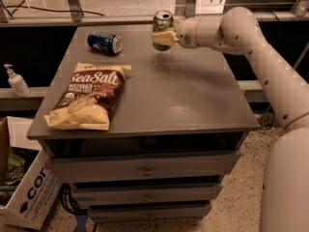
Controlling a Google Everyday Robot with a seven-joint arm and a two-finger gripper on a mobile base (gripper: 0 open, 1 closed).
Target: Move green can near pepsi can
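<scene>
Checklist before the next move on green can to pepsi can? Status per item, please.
1. Grip: claw, over the table's back edge, is shut on the green can, which is upright. ok
2. Target in view: pepsi can lies on its side at back left. ok
3. Path leftward: only bare tabletop between the two cans. ok
4. Chip bag: front left, apart from the pepsi can and off the path. ok
5. Green can near pepsi can: clear gap between them. not ok
6. Green can's clearance above the tabletop: ok
</scene>
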